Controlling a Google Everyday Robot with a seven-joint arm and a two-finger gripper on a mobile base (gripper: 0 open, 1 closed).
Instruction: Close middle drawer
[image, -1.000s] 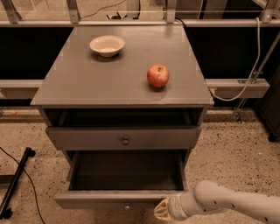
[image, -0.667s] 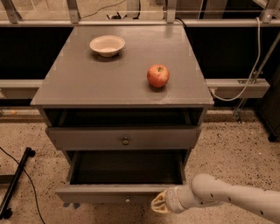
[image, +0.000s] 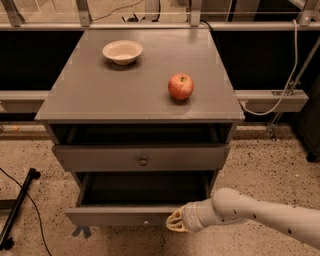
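The middle drawer (image: 112, 217) is pulled well out, beyond the front edge of the tabletop (image: 125, 92) and under it, so its dark, deep tray lies open to view. Its low grey front carries a tiny knob (image: 146, 220) at the centre. The gripper (image: 175, 222) is at the right part of that front, just right of the knob and seemingly touching the panel. It is closed, and it shows nothing in its hold. The pale arm (image: 260, 216) reaches in from the lower right.

Above the drawer is a taller grey front (image: 95, 159) with a bigger dark knob (image: 143, 161), only slightly out, and over that an open dark gap beneath the tabletop.

A red apple (image: 180, 86) stands near the tabletop's right edge. A pale bowl (image: 122, 51) sits near the back edge, left of centre, well apart from the apple.

A black stand (image: 19, 212) lies on the speckled floor off the left edge. A white cable (image: 292, 65) hangs beyond the right edge.
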